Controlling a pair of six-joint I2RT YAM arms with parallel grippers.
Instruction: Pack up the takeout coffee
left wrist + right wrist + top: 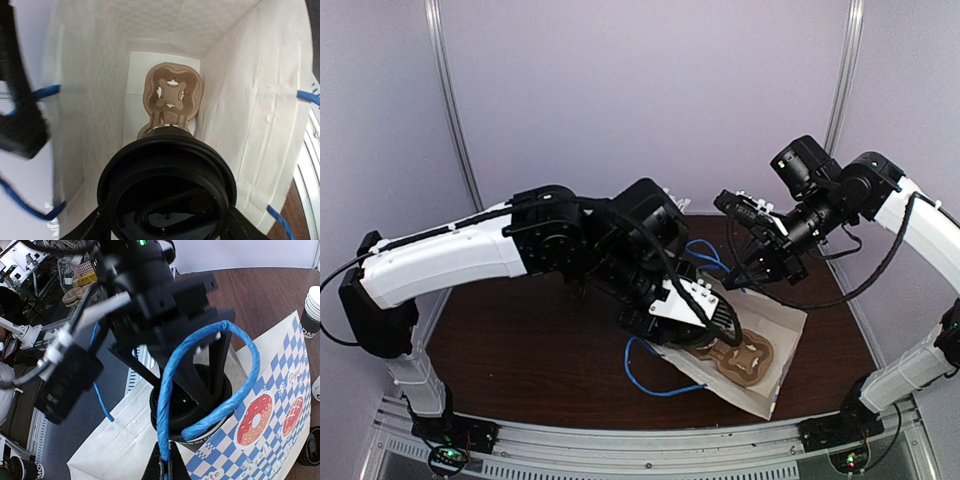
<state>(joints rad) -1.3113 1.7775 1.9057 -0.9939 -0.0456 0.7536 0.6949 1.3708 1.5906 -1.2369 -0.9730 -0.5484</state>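
Note:
The takeout coffee (167, 190), a black cup with a black lid, is held in my left gripper (165, 222), whose fingers close on its sides. It hangs in the mouth of a white paper bag (245, 100) with blue rope handles, above a brown cardboard cup carrier (172, 95) at the bag's bottom. In the right wrist view the cup (200, 410) sits at the bag's opening under the left gripper. My right gripper (167, 472) is shut on the bag's blue handle (210, 385), holding the bag open. In the top view the left gripper (705, 320) is at the bag (775, 345).
Lidless black cups with white rims (312, 310) stand on the brown table (260, 295) past the bag. Another dark cup (312, 447) is at the right edge. The bag's outer face has blue checks and doughnut prints (255, 420). The other blue handle (655, 375) hangs toward the table's front.

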